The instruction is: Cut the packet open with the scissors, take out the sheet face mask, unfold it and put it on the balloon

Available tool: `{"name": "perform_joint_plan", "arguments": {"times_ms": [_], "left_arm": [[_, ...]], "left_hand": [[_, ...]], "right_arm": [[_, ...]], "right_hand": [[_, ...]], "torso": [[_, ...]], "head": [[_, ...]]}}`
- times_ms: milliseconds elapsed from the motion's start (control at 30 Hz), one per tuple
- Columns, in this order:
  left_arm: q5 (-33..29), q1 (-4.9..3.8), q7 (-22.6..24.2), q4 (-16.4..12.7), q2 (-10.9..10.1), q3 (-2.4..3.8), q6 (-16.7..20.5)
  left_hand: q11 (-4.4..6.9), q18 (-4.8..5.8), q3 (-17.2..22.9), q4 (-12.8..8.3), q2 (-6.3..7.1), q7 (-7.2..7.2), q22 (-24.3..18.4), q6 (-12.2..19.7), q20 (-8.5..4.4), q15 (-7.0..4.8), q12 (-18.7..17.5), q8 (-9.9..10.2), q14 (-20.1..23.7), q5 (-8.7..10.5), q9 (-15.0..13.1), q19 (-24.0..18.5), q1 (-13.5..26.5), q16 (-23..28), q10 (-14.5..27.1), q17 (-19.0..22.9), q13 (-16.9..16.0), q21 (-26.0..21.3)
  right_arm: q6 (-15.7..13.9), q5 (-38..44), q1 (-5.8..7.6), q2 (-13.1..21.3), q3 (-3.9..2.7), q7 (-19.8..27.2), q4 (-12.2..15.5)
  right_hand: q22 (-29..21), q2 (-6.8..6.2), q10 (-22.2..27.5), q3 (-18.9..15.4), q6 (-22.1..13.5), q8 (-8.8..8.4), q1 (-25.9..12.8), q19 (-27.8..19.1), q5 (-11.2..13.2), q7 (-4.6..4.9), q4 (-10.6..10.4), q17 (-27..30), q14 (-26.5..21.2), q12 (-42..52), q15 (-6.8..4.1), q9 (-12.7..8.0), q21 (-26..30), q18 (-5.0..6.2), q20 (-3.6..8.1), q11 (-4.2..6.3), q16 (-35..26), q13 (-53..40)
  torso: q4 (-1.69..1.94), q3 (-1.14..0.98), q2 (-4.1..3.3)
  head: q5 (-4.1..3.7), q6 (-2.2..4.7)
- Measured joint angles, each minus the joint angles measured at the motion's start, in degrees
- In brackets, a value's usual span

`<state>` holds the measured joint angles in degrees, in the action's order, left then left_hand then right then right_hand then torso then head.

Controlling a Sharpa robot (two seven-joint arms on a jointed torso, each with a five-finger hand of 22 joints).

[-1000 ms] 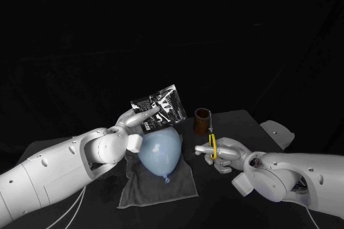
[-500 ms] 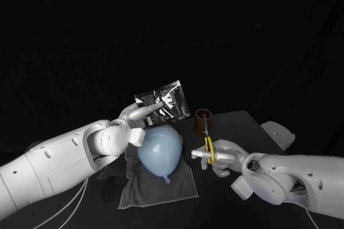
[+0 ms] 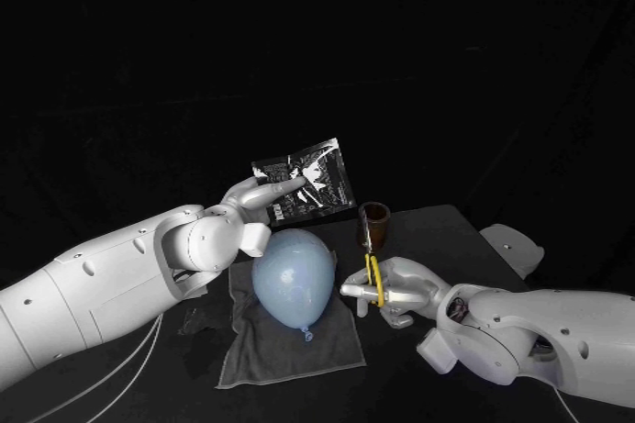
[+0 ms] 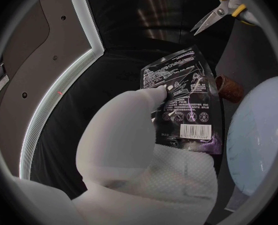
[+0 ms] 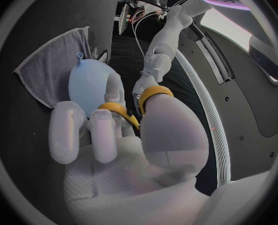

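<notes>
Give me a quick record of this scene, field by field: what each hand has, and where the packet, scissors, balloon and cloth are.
left hand: holds the packet raised above the balloon
right hand: grips the scissors by their yellow handles, blades pointing up
packet and scissors: blade tips near the packet's edge, not touching in the left wrist view
balloon: pale blue, lying on the grey cloth
other: brown cup stands on the table beyond the balloon
stage: no cut shows on the packet
</notes>
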<state>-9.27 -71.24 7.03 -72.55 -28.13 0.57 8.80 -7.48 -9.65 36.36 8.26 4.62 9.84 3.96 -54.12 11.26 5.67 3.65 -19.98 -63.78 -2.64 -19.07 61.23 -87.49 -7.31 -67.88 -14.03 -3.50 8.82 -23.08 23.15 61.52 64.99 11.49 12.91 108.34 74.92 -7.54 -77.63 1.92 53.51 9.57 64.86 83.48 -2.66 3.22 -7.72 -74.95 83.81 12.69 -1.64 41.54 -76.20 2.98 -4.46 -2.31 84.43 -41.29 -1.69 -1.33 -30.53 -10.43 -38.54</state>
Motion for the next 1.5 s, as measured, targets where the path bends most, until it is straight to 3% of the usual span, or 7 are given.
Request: {"name": "perform_joint_plan", "arguments": {"times_ms": [167, 333, 567, 800, 967, 1033, 1500], "left_arm": [[0.1, -0.16, -0.3, 0.4, 0.5, 0.21, -0.3], [0.1, -0.21, -0.4, 0.7, 0.7, 0.32, -0.6], [0.1, -0.21, -0.4, 0.9, 0.8, 0.45, -1.0], [0.1, -0.51, -0.9, 1.2, 0.9, 0.56, -1.1], [0.8, -2.29, -2.7, 1.8, 1.3, 0.7, -1.1], [1.2, -2.63, -3.4, 1.9, 1.5, 0.7, -1.1], [3.8, -3.07, -8.4, 2.3, 2.2, 0.49, -2.6]], "left_hand": [[0.0, 0.0, 0.0, 0.0, 0.07, -0.01, 0.0, 0.0, 0.0, 0.0, 0.0, 0.0, 0.0, 0.0, 0.0, 0.0, 0.1, 0.0, 0.0, 0.0, 0.0, 0.0], [0.0, 0.01, 0.0, 0.0, 0.07, -0.01, 0.0, 0.0, 0.0, 0.0, 0.0, 0.0, 0.0, 0.02, -0.2, 0.0, 0.1, 0.0, 0.0, 0.0, 0.0, 0.0], [0.0, 0.01, 0.0, 0.0, 0.08, 0.08, 0.0, -0.1, 0.0, 0.0, 0.0, 0.0, 0.0, 0.03, -0.2, 0.0, 0.1, 0.0, 0.0, 0.0, 0.0, 0.0], [0.0, 0.04, 0.4, -0.5, 0.07, 0.12, 0.0, -0.1, 0.0, -0.13, 0.0, 0.1, -0.1, 0.18, -0.2, 0.0, 0.1, 0.0, 0.0, 0.0, 0.0, 0.0], [0.0, -0.19, 0.8, -0.9, 0.16, 0.13, 0.0, -0.1, 0.0, -0.22, 0.0, 0.0, -0.2, -0.04, -0.2, 0.0, 0.9, 0.0, 0.0, -0.1, 0.0, 0.2], [0.0, -0.29, 1.0, -1.1, 0.24, 0.12, 0.1, -0.1, 0.01, -0.22, 0.0, -0.2, -0.2, -0.03, -0.2, 0.0, 1.0, 0.0, 0.0, -0.2, 0.0, 0.2], [-0.09, -0.27, 1.1, -1.2, 0.22, 0.11, 0.1, -0.1, 0.01, -0.02, 0.0, -0.2, -0.4, -0.03, -0.2, 0.0, 1.3, 0.0, -0.3, -0.3, 0.0, 0.2]], "right_arm": [[-3.2, -1.1, -0.5, -0.3, -0.09, 3.2, 0.1], [-6.1, -2.5, -2.32, -1.1, -0.08, 6.2, -0.1], [-8.1, -3.5, -4.55, -3.1, -0.42, 8.7, -1.4], [-9.1, -3.0, -5.99, -4.6, -0.56, 9.4, -2.6], [-9.3, -2.0, -6.37, -5.2, -0.63, 9.2, -3.1], [-9.4, -1.6, -6.45, -5.4, -0.65, 9.0, -3.3], [-9.5, 1.1, -6.63, -6.3, -0.8, 7.0, -3.7]], "right_hand": [[0.0, 0.93, -0.5, -0.8, 1.0, 0.61, 1.4, 0.0, 0.0, 1.04, -0.1, 0.0, 0.0, -0.5, -0.02, 0.1, -0.9, 0.0, 0.04, 0.47, 0.5, 0.4], [0.0, 1.99, -0.5, -2.1, 1.1, 0.61, 2.9, 0.3, 0.0, 1.51, -0.3, 0.0, 0.1, -1.9, -0.14, -0.1, -1.7, 0.01, 0.27, 0.46, 0.8, 1.3], [0.0, 2.93, 1.1, -4.0, 0.2, -0.11, 4.3, 0.3, 0.0, 2.85, -0.5, 0.0, 0.1, -3.7, -0.13, -0.6, -2.0, 0.0, 0.27, -0.2, 1.1, 2.5], [0.0, 3.71, 1.8, -6.1, -0.3, -1.08, 5.1, 0.5, 0.0, 3.81, -1.0, 0.1, 0.2, -4.8, 0.24, -1.0, -2.0, -0.01, -0.05, -0.77, 1.1, 3.4], [0.0, 3.99, 1.9, -7.1, -0.5, -1.6, 5.4, 0.4, 0.0, 3.95, -1.3, 0.0, 0.2, -5.5, 0.44, -1.1, -2.0, -0.01, -0.19, -0.89, 1.1, 4.1], [0.0, 4.37, 2.2, -7.8, -0.8, -1.67, 5.7, 0.5, 0.0, 4.25, -1.4, 0.0, 0.3, -5.9, 0.55, -1.2, -2.0, -0.01, -0.5, -1.18, 1.1, 4.5], [0.0, 6.11, 7.7, -14.9, -4.8, -4.15, 7.5, -0.1, 0.0, 7.18, -2.5, 0.0, 0.1, -8.9, 2.39, -1.8, -0.6, -0.02, -2.16, -3.35, 1.1, 10.3]], "torso": [[-0.03, -0.1, 0.01], [-0.04, -0.21, 0.03], [-0.04, -0.5, 0.08], [-0.07, -0.62, 0.05], [-0.09, -0.65, 0.02], [-0.09, -0.65, 0.03], [-0.08, -0.62, 0.03]], "head": [[-0.17, 0.08], [-0.25, 0.07], [-0.19, -0.09], [-0.59, -0.02], [-0.73, -0.15], [-0.71, -0.16], [-0.31, -0.69]]}}
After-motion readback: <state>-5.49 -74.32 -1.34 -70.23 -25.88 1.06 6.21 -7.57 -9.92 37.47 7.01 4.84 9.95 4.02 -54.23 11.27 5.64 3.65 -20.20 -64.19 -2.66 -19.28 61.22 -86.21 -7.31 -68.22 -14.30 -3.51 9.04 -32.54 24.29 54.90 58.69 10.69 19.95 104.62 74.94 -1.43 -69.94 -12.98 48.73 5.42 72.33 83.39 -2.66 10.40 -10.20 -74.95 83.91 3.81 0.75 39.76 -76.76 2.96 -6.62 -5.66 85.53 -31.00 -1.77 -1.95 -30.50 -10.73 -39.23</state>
